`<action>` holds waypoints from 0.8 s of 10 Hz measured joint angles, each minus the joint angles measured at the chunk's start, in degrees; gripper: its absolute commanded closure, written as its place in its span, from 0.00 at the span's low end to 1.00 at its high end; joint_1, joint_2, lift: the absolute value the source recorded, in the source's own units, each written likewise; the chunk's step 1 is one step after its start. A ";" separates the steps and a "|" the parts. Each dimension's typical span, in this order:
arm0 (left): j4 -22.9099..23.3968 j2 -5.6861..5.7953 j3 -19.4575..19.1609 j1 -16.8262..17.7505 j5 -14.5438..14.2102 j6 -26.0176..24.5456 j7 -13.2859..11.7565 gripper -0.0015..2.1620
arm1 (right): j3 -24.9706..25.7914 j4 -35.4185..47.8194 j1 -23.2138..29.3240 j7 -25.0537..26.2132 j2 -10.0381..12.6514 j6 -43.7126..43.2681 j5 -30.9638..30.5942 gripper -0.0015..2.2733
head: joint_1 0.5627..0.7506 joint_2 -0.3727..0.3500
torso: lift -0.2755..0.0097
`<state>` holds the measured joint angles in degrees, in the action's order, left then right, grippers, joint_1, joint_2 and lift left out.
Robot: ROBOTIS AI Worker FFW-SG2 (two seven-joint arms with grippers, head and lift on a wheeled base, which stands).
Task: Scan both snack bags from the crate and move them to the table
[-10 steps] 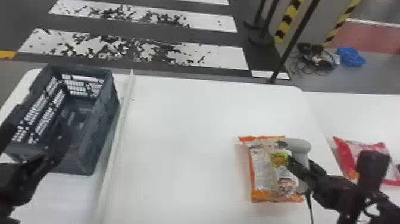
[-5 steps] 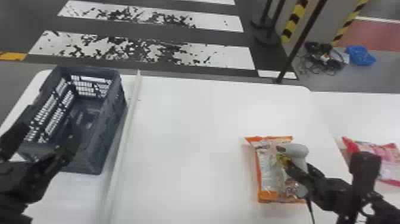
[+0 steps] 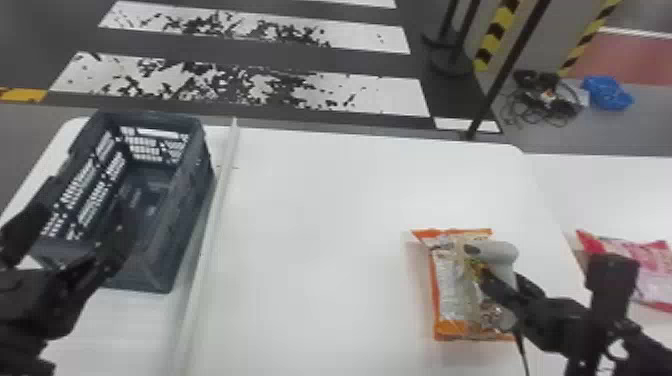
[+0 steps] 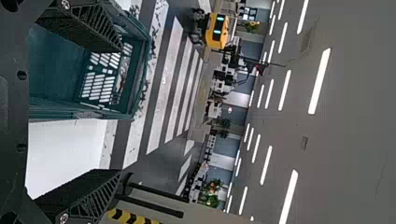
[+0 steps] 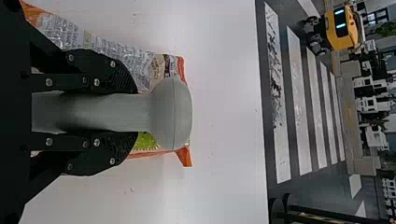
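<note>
Head view, orange bag (image 3: 447, 285) lengthwise away, right pincer (image 3: 505, 286) clamping scanner (image 3: 500, 252), left pincer (image 3: 90, 206) open, empty

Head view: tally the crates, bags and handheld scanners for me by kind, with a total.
Crates: 1, dark grey-blue crate
Bags: 2, orange-edged bag and red-and-pink bag
Handheld scanners: 1, grey scanner
Total: 4

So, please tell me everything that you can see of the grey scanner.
The scanner is light grey, smooth and plastic-looking, with a straight handle and a wider, rounded head. The right gripper clamps the handle from both sides. It is held over the orange-edged snack bag; whether they touch is unclear. A dark cord hangs below the handle.
</note>
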<state>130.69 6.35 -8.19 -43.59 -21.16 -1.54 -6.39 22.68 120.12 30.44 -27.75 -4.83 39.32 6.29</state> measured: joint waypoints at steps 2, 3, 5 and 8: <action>0.44 -0.01 -0.02 -0.10 0.00 0.00 0.02 0.04 | 3.28 2.01 0.38 -0.95 -0.01 1.42 3.48 0.99 | 0.70 0.32 | 0.66; 0.73 0.00 -0.06 -0.25 0.01 0.00 -0.02 0.04 | 6.12 3.02 0.47 -1.40 -0.05 2.52 5.77 0.99 | 0.70 0.28 | 0.66; 1.41 0.06 -0.12 -1.00 0.04 0.00 -0.03 0.04 | 10.66 1.13 -0.26 -1.85 -1.19 2.66 8.27 0.99 | 0.70 0.20 | 0.66; 2.58 0.04 -0.30 -2.36 0.13 0.00 -0.03 0.04 | 13.03 -7.76 -2.38 -2.74 -4.16 -2.80 9.25 0.99 | 0.70 0.10 | 0.66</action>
<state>133.27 6.39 -8.50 -45.95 -21.03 -1.54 -6.41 35.71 112.36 28.06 -30.48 -8.99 36.52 15.55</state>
